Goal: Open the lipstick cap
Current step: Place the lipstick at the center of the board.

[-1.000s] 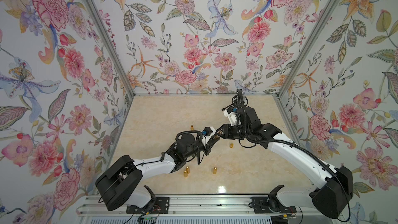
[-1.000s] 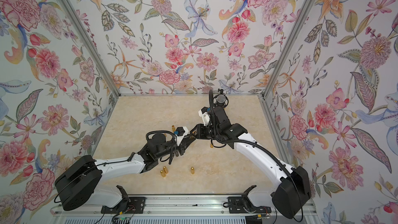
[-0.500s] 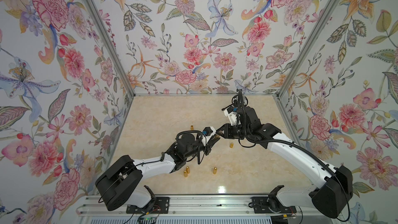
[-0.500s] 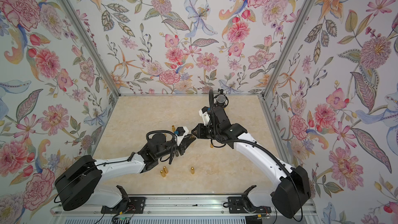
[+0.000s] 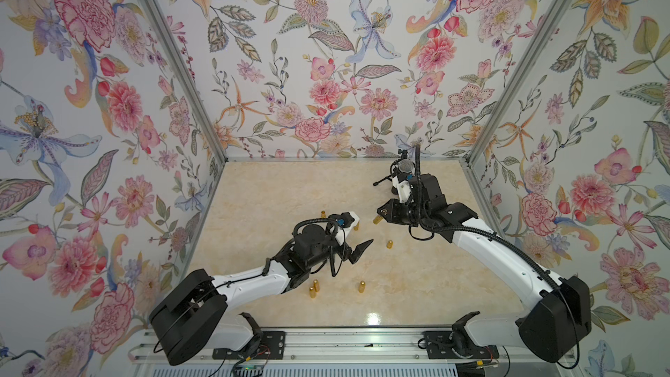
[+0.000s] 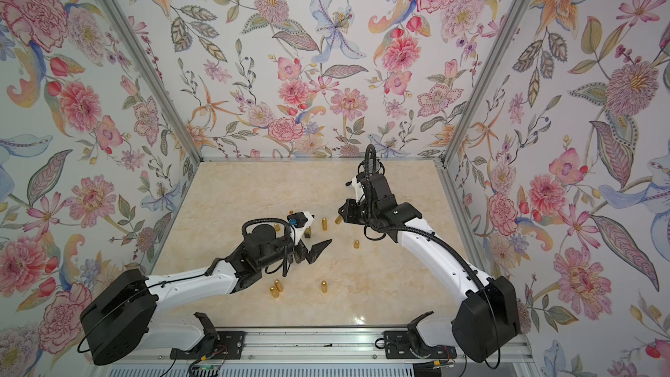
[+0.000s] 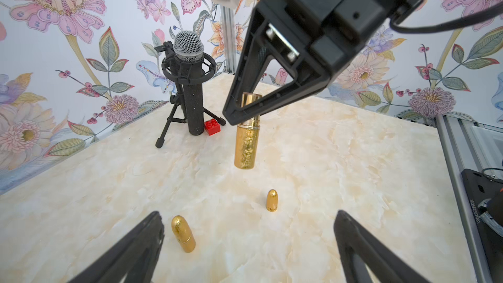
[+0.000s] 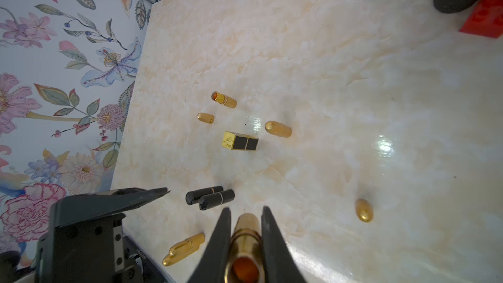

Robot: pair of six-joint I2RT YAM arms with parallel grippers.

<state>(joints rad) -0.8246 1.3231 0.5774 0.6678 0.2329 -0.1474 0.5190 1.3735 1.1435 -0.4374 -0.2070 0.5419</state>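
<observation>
My right gripper (image 8: pixel 245 209) is shut on a gold lipstick tube (image 8: pixel 246 240) and holds it above the table. No cap is on the tube, and orange lipstick shows in its open end. In the left wrist view the tube (image 7: pixel 246 142) hangs glitter base down from the right gripper (image 7: pixel 239 117). My left gripper (image 7: pixel 248 213) is wide open and empty, apart from the tube, and shows in both top views (image 5: pixel 357 239) (image 6: pixel 315 244). A gold bullet-shaped cap (image 7: pixel 183 236) lies on the table beside one left finger. Another cap (image 7: pixel 271 200) stands upright further off.
A microphone on a tripod (image 7: pixel 189 77) and a red brick (image 7: pixel 212 127) stand at the back right. On the table (image 8: pixel 353 77) lie a black-and-gold square lipstick (image 8: pixel 241 141), two black tubes (image 8: pixel 209 197), an open gold lipstick (image 8: pixel 223 99) and several gold caps (image 5: pixel 313 288).
The left gripper opened wide and stayed near the place where the two met before. The right gripper has shut on the gold tube and has moved away sideways.
</observation>
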